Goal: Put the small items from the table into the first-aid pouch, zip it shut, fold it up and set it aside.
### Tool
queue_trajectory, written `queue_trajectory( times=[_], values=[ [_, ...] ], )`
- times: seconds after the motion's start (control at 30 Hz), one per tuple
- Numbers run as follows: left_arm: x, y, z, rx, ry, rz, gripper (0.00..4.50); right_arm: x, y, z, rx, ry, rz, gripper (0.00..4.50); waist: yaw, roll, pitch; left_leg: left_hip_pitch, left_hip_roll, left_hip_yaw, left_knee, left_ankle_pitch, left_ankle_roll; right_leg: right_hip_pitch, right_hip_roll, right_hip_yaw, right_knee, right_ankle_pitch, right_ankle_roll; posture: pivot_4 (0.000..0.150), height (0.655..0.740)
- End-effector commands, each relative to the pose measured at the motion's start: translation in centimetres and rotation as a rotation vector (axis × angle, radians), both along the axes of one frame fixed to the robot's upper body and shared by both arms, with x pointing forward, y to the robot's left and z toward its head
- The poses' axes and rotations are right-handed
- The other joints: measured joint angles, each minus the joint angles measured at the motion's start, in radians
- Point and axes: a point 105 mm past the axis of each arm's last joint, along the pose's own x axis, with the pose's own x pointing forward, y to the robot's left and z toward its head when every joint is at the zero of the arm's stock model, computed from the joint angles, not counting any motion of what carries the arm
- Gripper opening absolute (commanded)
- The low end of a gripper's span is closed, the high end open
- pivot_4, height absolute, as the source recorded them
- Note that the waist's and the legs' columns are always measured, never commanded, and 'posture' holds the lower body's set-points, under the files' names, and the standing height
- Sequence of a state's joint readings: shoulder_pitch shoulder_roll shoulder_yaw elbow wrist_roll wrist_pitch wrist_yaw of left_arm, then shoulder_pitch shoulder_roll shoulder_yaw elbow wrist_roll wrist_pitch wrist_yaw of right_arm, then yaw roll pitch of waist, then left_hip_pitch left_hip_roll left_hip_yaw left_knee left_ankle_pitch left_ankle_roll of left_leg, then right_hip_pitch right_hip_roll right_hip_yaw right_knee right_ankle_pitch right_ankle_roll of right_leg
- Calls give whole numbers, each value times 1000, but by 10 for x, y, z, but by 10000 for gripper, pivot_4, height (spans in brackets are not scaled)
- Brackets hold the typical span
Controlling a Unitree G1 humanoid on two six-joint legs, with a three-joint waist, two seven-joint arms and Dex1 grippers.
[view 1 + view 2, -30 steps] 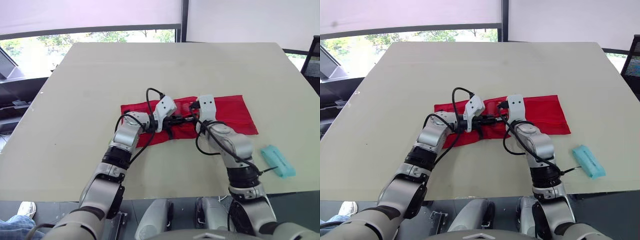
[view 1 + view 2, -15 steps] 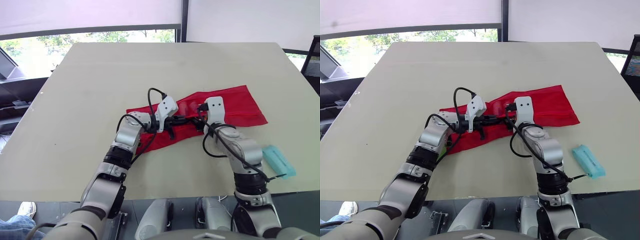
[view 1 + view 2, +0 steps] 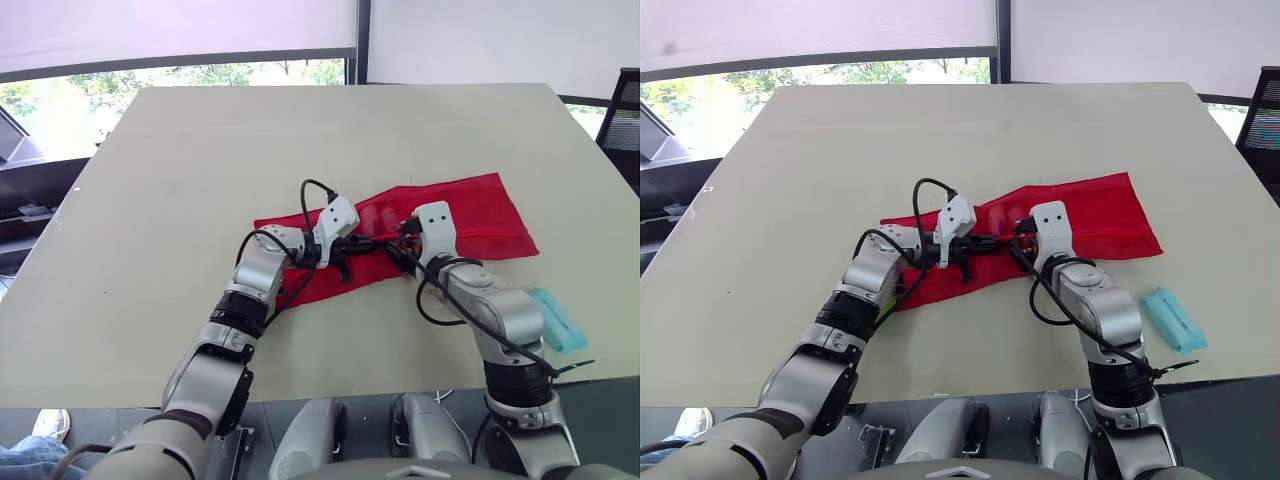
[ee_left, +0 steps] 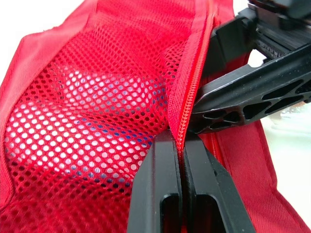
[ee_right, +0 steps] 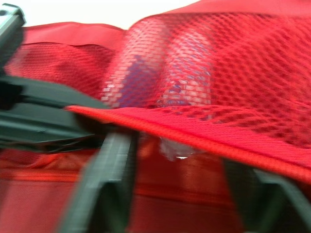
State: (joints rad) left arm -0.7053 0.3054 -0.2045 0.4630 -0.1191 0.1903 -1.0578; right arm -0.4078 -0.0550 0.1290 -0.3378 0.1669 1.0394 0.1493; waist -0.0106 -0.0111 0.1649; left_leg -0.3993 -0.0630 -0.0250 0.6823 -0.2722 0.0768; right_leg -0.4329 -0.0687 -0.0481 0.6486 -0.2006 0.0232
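Note:
The red first-aid pouch [image 3: 470, 215] lies slanted at the middle of the table, its mesh pocket [image 4: 97, 111] facing up. Wrapped items with blue print [image 5: 160, 82] show through the mesh. My left gripper [image 4: 180, 141] is shut on the pouch's red zipper edge near the pouch's middle. My right gripper [image 3: 397, 248] meets it there from the right; its fingers [image 5: 109, 174] stand open, with the pocket's red edge running across them. A small teal packet [image 3: 556, 318] lies on the table to the right of my right arm, apart from the pouch.
The beige table [image 3: 200, 150] stretches wide on all sides of the pouch. Its front edge runs close below my arms. Windows lie beyond the far edge, and a dark chair [image 3: 622, 110] stands past the right corner.
The pouch has swung from lying level to slanting, its right end going farther away and to the right. My right gripper has moved right, and the left has followed a little.

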Motion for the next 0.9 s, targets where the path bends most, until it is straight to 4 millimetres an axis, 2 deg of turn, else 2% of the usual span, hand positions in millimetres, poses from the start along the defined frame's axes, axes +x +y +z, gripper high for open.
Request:
queue_trajectory(
  times=[0.03, 0.23, 0.37, 0.47, 0.53, 0.7, 0.8, 0.9],
  values=[
    [5, 0, 8, -5, -29, 15, 0, -7, 20, 16, 36, -66, 96, 23488, 0, 0, 0, 0, 0, 0, 0, 0, 0, 0, 0, 0, 0, 0, 0, 1500, 7395],
    [4, 1, 8, -5, -28, 20, 0, -9, 20, 18, 37, -78, 114, 23488, 0, 0, 0, 0, 0, 0, 0, 0, 0, 0, 0, 0, 0, 0, 0, 1500, 7395],
    [6, 4, 8, -6, -29, 29, 0, -21, 18, 23, 43, -100, 165, 23488, 0, 0, 0, 0, 0, 0, 0, 0, 0, 0, 0, 0, 0, 0, 0, 1500, 7395],
    [6, 5, 8, -5, -29, 31, 0, -33, 14, 31, 51, -130, 212, 15988, 0, 0, 0, 0, 0, 0, 0, 0, 0, 0, 0, 0, 0, 0, 0, 1500, 7395],
    [7, 5, 8, -5, -29, 32, 0, -40, 9, 34, 31, -154, 239, 6045, 0, 0, 0, 0, 0, 0, 0, 0, 0, 0, 0, 0, 0, 0, 0, 1500, 7395],
    [8, 6, 7, -2, -29, 33, 0, -68, -8, 52, 43, -236, 356, 6045, 4, 0, 0, 0, 0, 0, 0, 0, 0, 1, 0, -1, -1, 0, 0, 1500, 7395],
    [10, 11, 8, 2, -34, 40, 0, -87, -38, 57, 44, -256, 373, 6045, 5, 0, 0, 0, 1, -1, 0, 0, 0, 1, 0, -1, -2, 0, 1, 1500, 7395],
    [13, 21, 9, 15, -40, 61, 0, -109, -99, 63, 11, -343, 303, 6045, 22, -1, 0, -1, 1, -1, 0, 0, 1, 2, 0, -2, -4, 0, 1, 1500, 7395]
  ],
)
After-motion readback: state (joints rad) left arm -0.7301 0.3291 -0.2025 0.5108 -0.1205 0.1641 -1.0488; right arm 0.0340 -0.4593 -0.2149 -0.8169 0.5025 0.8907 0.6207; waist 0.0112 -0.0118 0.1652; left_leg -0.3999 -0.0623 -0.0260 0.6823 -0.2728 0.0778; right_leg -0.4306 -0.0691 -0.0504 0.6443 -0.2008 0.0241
